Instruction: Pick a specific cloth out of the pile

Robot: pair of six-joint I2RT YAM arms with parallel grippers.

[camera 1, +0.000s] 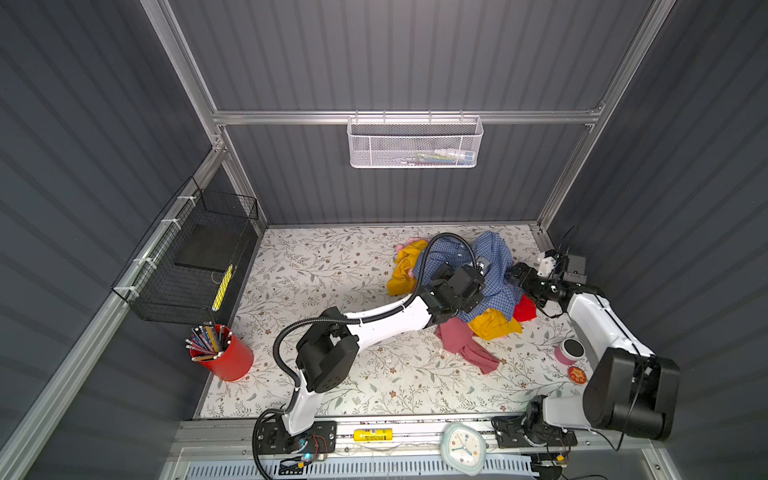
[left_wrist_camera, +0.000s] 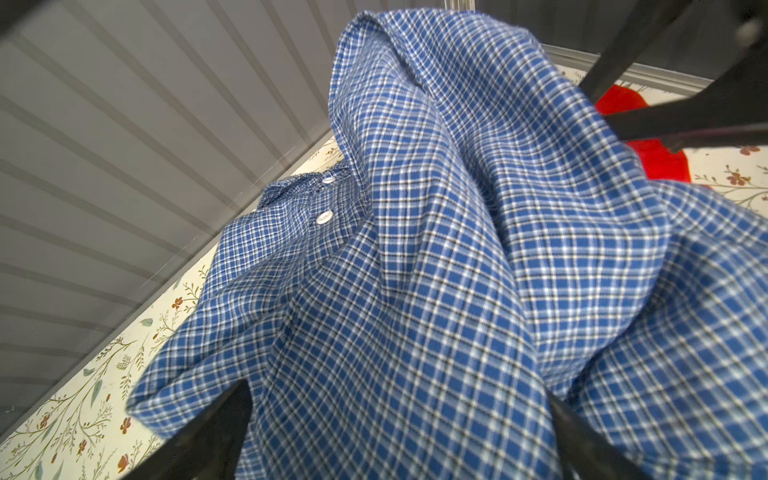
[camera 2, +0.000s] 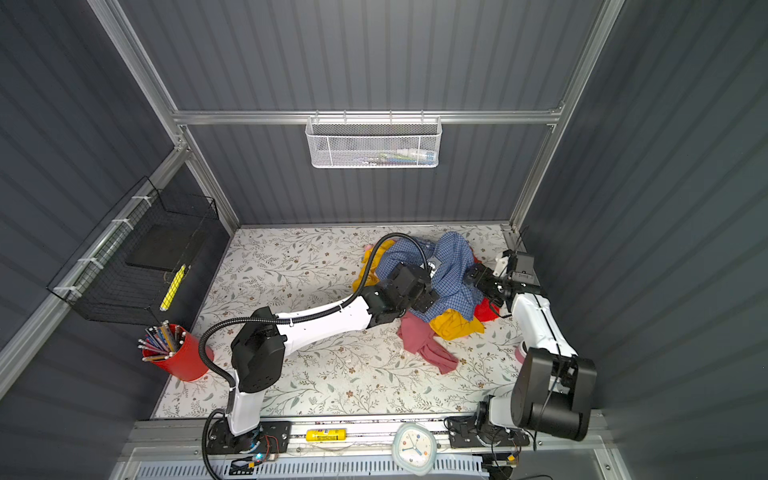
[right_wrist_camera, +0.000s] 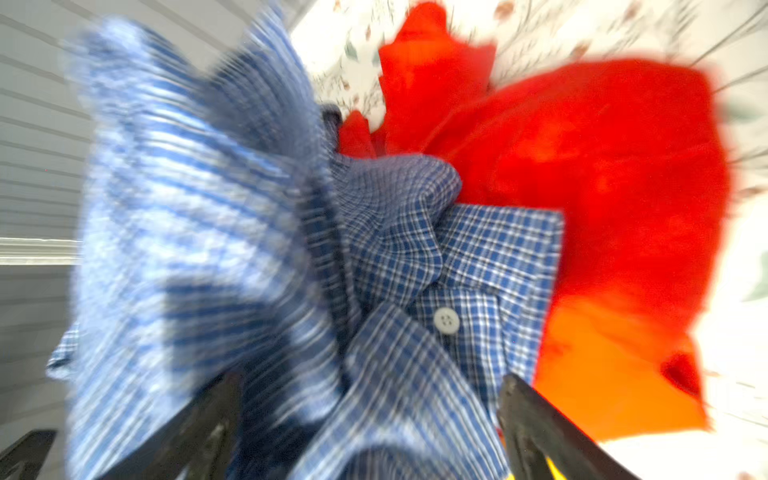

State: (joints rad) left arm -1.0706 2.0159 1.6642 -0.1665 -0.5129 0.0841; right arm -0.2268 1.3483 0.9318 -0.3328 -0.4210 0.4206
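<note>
Blue check shirt (camera 1: 500, 274) sits on top of pile (camera 1: 492, 324). L end effector (left_wrist_camera: 395, 399) & R end effector (right_wrist_camera: 372, 382) both wide open, shirt cloth btwn fingers, not pinched

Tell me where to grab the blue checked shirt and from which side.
Pinch the blue checked shirt at its raised fold, coming down from above. It lies uppermost, bunched into a standing ridge, so jaws closing there should catch only shirt, not the yellow garment or red garment beneath its edges.
</note>
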